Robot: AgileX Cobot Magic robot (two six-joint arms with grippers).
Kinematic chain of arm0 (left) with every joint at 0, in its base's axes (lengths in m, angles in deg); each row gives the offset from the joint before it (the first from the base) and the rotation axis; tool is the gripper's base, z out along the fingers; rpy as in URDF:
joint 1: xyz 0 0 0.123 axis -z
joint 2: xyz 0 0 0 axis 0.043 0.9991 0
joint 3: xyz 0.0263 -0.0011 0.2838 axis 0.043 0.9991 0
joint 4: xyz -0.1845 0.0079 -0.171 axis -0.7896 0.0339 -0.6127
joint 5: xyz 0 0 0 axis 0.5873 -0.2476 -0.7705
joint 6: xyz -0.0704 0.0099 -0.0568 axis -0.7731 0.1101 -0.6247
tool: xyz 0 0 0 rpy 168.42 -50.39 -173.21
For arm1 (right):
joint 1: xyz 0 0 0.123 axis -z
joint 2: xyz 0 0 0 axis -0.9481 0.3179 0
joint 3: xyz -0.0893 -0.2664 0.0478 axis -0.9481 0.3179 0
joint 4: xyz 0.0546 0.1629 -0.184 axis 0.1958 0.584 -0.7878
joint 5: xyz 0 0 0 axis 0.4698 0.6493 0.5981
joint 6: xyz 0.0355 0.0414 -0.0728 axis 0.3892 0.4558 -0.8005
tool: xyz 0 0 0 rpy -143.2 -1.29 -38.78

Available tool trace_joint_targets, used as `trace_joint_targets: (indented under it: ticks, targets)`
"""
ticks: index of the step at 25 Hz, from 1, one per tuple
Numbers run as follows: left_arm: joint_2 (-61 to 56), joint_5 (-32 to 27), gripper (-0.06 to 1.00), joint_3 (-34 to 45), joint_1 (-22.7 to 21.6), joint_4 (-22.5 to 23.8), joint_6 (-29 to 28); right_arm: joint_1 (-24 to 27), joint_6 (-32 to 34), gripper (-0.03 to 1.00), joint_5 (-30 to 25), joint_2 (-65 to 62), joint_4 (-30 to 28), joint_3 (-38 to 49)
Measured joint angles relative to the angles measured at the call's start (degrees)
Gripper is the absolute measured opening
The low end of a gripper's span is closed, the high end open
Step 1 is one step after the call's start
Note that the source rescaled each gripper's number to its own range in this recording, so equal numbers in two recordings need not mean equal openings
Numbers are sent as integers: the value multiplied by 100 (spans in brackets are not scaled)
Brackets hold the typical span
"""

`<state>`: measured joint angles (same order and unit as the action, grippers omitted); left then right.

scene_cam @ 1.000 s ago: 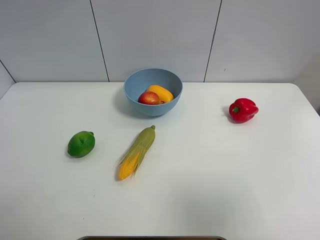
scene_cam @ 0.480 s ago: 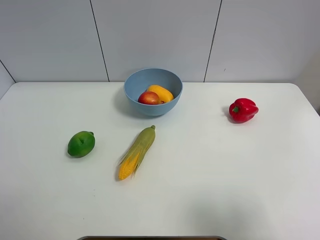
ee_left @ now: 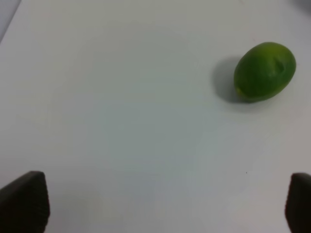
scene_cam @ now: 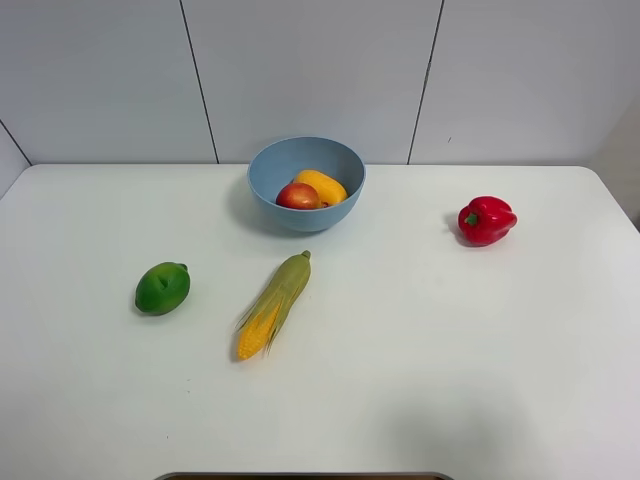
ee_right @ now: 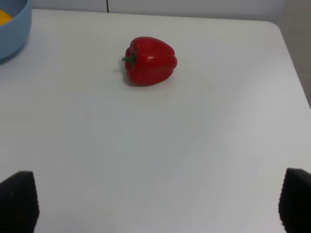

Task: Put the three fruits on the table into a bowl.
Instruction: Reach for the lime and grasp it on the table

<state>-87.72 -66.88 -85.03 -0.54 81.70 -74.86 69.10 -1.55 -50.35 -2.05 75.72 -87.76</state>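
Mango (scene_cam: 322,184) + apple (scene_cam: 297,196) sit in bowl (scene_cam: 270,165), touching each other, apple on the side nearer the front edge. Bowl is at mid back edge of table (scene_cam: 450,350). Lime (scene_cam: 162,288) is not in bowl: it lies on table twd left edge, abt halfway front-to-back, well apart from bowl.

Corn (scene_cam: 274,304) lies diagonal mid-table, btwn lime and centre, husk tip twd bowl, kernel end twd front edge, apart from both. Pepper (scene_cam: 487,221) is on its side in the back half near right edge, stem twd bowl.

L gripper (ee_left: 160,201): fingers (ee_left: 26,201) spread wide, holding nothing; lime is ahead of it, clear of both. R gripper (ee_right: 155,201): fingers (ee_right: 19,199) spread wide, holding nothing; pepper ahead, no contact.
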Motion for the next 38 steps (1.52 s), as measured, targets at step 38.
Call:
trace_joint_targets:
  ticks: [38]
  targets:
    - [0,0,100,0,0,0,4,0,0,100,69,0,-26,47]
